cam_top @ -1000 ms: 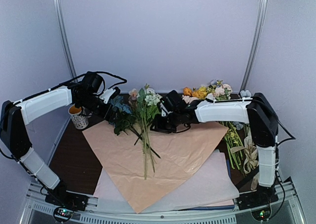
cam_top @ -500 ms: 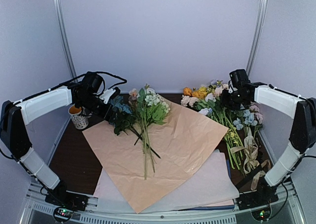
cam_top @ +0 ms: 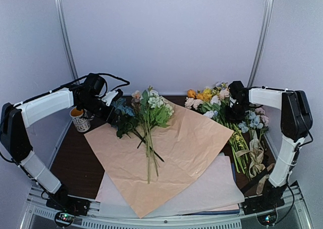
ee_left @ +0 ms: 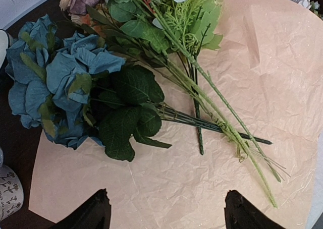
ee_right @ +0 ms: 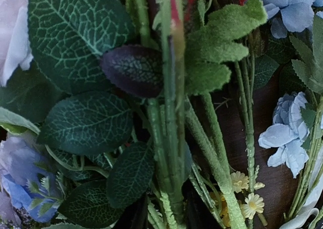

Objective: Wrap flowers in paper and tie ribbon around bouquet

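Note:
The flowers (cam_top: 149, 119) lie on the peach paper (cam_top: 176, 153), heads to the back, stems toward me. In the left wrist view their blue heads (ee_left: 55, 82) and green stems (ee_left: 212, 118) lie on the paper (ee_left: 166, 178). My left gripper (cam_top: 111, 113) hovers by the blue heads, open (ee_left: 169, 214) and holding nothing. My right gripper (cam_top: 234, 112) is down in the loose bunch (cam_top: 222, 100) at the right. Its dark fingers (ee_right: 133, 214) stand apart either side of green stems (ee_right: 169, 153), largely hidden by leaves. The tan ribbon (cam_top: 255, 156) lies at the right edge. No bouquet is in view.
A patterned mug (cam_top: 79, 119) stands at the left beside the paper, close under my left arm. Pale pink sheets (cam_top: 222, 188) lie beneath the paper at the front right. Blue blooms (ee_right: 287, 138) and small daisies (ee_right: 247, 193) crowd the right gripper.
My right arm swung from the flowers on the paper over to the loose bunch at the right and dropped into it. The left arm has not moved.

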